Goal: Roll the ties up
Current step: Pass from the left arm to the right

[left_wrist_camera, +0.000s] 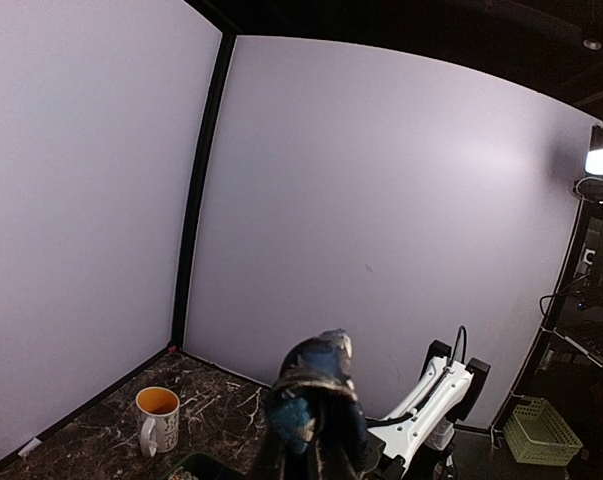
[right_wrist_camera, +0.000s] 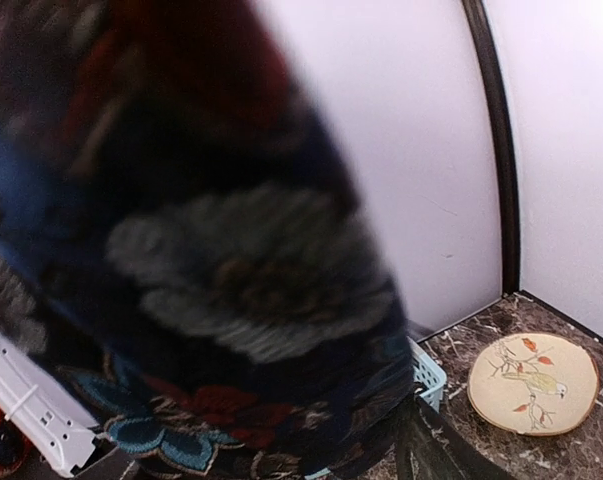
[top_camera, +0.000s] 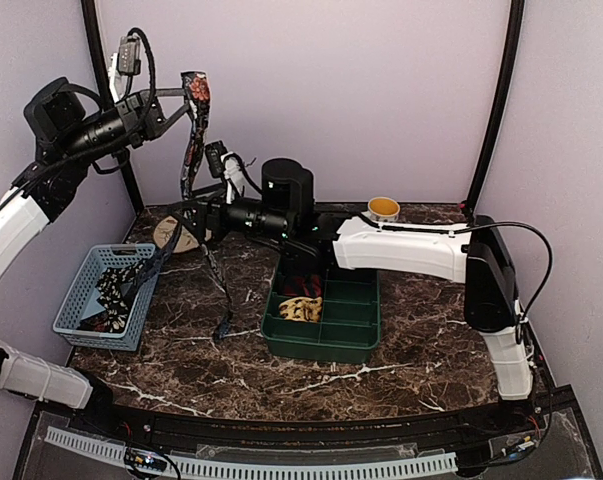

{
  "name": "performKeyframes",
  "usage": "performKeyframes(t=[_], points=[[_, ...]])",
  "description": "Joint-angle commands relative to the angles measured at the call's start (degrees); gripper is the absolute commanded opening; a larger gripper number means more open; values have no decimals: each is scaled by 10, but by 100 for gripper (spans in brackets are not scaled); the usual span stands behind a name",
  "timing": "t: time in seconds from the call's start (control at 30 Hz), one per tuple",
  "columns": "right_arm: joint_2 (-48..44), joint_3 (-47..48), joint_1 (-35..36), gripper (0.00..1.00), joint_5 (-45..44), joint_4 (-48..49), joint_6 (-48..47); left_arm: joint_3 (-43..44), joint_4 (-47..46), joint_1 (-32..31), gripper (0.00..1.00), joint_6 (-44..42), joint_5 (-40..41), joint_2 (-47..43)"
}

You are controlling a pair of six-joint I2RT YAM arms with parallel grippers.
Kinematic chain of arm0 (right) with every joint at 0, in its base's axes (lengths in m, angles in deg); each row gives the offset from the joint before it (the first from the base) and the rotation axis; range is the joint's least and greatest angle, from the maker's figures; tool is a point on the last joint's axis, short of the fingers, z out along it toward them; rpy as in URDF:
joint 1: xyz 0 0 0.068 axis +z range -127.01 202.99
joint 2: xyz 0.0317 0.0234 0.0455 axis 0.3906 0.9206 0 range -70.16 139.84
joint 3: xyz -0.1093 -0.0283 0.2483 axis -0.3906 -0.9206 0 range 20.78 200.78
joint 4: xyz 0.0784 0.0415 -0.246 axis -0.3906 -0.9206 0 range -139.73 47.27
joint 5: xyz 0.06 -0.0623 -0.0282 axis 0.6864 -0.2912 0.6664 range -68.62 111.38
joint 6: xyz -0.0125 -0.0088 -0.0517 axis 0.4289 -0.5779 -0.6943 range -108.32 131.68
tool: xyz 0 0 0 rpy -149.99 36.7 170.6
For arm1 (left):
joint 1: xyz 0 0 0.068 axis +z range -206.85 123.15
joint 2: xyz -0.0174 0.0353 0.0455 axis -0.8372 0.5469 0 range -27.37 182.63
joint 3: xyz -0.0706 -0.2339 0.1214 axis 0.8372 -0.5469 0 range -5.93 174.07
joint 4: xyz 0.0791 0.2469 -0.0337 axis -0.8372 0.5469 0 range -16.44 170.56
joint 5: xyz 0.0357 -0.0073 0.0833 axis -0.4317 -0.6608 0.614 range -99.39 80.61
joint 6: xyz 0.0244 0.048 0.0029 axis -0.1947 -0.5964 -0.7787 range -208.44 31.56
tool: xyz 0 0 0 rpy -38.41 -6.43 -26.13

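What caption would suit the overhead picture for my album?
Left gripper holds a patterned tie high; right gripper reaches it lower down, near basket and tray.

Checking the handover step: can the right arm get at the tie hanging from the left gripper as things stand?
Probably yes. The left gripper holds the tie up by its top, so it hangs in the open; the right gripper sits beside its middle, nothing between, and fabric fills the right wrist view.
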Motion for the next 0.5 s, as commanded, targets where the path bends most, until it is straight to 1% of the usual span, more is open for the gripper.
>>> performKeyframes(t=[0.0,0.03,0.07,0.1,0.13,0.17,0.2,0.23,0.27,0.3,0.37,0.47], points=[[-21,-7,-2,71,-94,33,-12,-16,-42,-2,0,29,-48,-22],[-18,-5,-2,71,-100,36,-11,-16,-50,-2,0,37,-60,-21],[-11,-1,-3,69,-103,40,-9,-17,-58,-2,0,45,-70,-19],[-9,4,-3,61,-100,42,-8,-16,-58,-2,0,48,-74,-17],[-7,7,-3,52,-97,45,-5,-18,-52,-2,0,44,-70,-17],[-10,6,-3,41,-93,52,-2,-20,-43,-2,0,35,-62,-19],[-15,1,-3,23,-83,59,1,-21,-28,-2,0,25,-53,-20],[-25,-8,-3,8,-79,65,1,-20,-12,-2,0,14,-41,-21],[-36,-22,-3,0,-78,73,2,-20,5,-2,0,3,-26,-22],[-53,-42,-3,0,-78,84,3,-21,21,-1,0,-9,-8,-25],[-91,-88,-3,0,-76,111,-1,-27,52,-1,4,-40,51,-35],[-151,-155,-4,0,-77,140,-7,-40,102,-2,19,-74,153,-49]])
